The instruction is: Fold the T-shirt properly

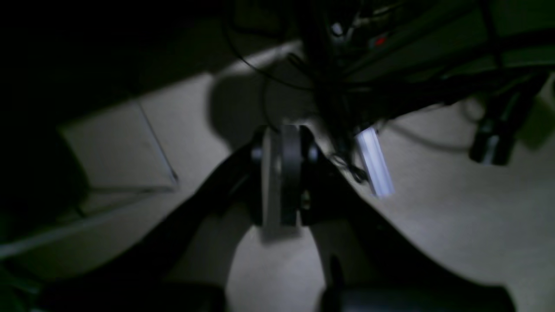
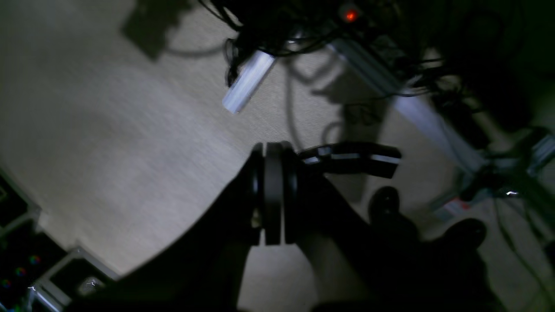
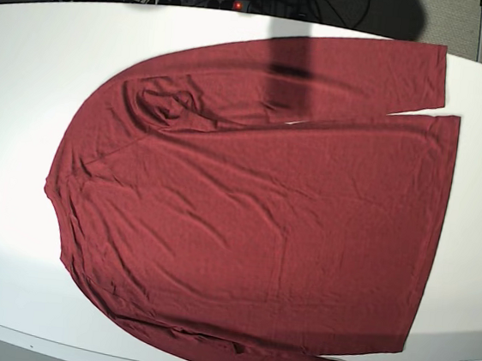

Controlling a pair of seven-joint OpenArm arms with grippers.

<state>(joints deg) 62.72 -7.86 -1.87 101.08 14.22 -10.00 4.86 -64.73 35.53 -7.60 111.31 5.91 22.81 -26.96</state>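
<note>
Maroon T-shirt (image 3: 253, 225) lies spread flat and wrinkled across the white table (image 3: 27, 80), sleeves along its top and bottom edges. Left gripper (image 1: 282, 173) and right gripper (image 2: 273, 195) both hang clenched and empty over the floor

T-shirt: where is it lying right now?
In the base view the T-shirt lies spread flat across the white table, filling most of it, one sleeve along the far edge. Neither wrist view shows it.
</note>
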